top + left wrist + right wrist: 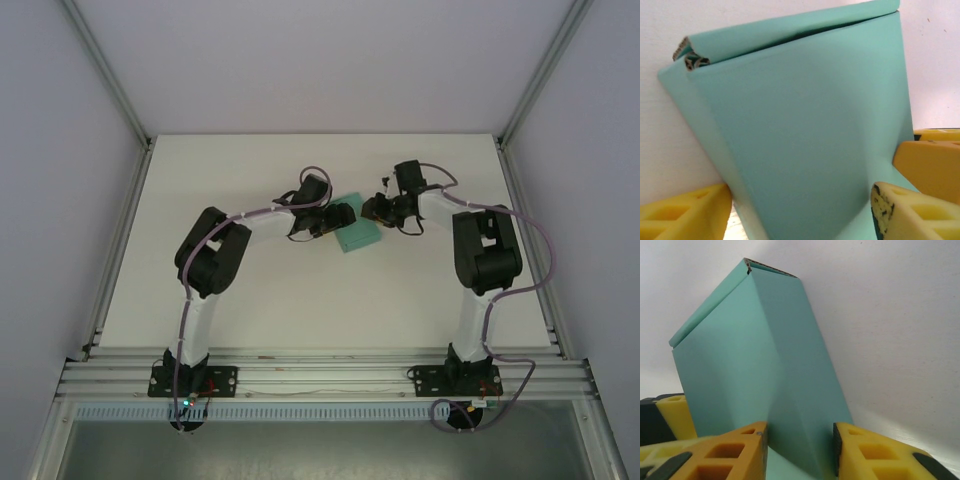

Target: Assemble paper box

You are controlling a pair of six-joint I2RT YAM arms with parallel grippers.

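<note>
The paper box point(357, 234) is a teal-green card shape lying mid-table between my two grippers. In the left wrist view the paper box point(800, 130) is partly folded up, with a flap along its top edge. My left gripper point(802, 202) straddles its near end, a yellow finger point(685, 215) against each side. In the right wrist view the paper box point(755, 355) rises as a folded panel with a ridge. My right gripper point(800, 437) is part open over that ridge, with a finger to either side of it. From above, the left gripper point(338, 218) and right gripper point(376, 210) meet the box from opposite sides.
The white table point(300, 300) has open room in front of and behind the box. Grey frame rails point(120, 240) run along both side edges. A yellow finger of the right gripper point(932, 160) sits close beside my left gripper's right finger.
</note>
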